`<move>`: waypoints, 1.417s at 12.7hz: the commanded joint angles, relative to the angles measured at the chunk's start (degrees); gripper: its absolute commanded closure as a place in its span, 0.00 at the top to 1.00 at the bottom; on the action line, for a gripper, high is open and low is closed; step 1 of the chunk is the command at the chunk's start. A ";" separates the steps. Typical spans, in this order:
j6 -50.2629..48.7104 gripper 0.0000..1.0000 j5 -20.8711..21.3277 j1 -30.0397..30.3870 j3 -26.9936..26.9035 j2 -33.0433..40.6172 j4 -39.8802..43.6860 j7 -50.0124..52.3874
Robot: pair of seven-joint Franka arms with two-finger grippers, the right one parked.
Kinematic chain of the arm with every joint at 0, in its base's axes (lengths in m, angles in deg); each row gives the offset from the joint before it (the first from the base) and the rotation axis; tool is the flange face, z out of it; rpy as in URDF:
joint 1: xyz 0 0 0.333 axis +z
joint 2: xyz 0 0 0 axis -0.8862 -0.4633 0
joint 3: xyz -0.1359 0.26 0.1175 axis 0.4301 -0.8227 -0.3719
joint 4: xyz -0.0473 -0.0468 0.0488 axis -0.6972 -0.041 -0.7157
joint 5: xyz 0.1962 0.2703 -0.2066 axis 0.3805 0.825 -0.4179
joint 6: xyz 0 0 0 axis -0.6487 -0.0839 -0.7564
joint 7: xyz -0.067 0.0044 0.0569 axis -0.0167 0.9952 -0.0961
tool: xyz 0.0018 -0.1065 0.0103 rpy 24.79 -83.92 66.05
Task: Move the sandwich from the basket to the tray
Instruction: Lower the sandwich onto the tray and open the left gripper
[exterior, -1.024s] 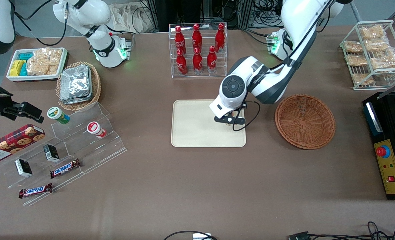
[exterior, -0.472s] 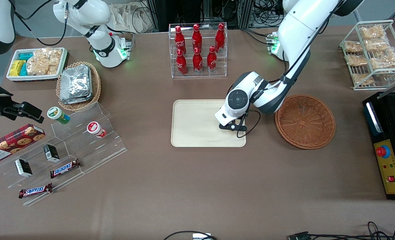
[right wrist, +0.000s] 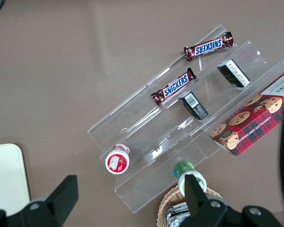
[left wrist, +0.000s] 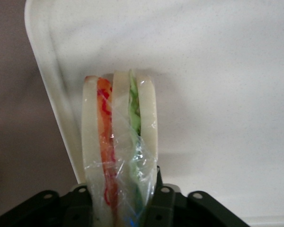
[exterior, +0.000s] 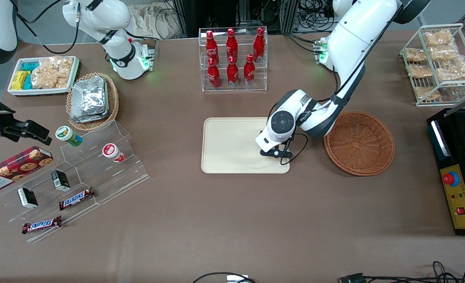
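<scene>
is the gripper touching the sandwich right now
Touching. The left wrist view shows the gripper with its jaws pressed against both bread sides of the sandwich, above the tray.

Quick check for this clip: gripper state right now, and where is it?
Left gripper: shut on the sandwich, low over the tray near its rim at the basket end.

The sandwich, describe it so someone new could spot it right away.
Find the cream tray mid-table. Over its end nearest the brown basket, the claw holds the sandwich. It is a clear-wrapped pale wedge with orange and green filling, unlike the foil packets.
</scene>
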 commanded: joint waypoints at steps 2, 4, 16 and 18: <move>0.34 1.00 0.70 0.33 0.19 0.31 -0.02 -0.14; 0.25 1.00 0.70 0.33 0.19 0.40 0.07 -0.05; -23.62 1.00 -7.01 2.61 0.28 5.39 16.22 -1.45; -29.44 1.00 -8.87 3.84 0.19 11.26 17.30 -2.43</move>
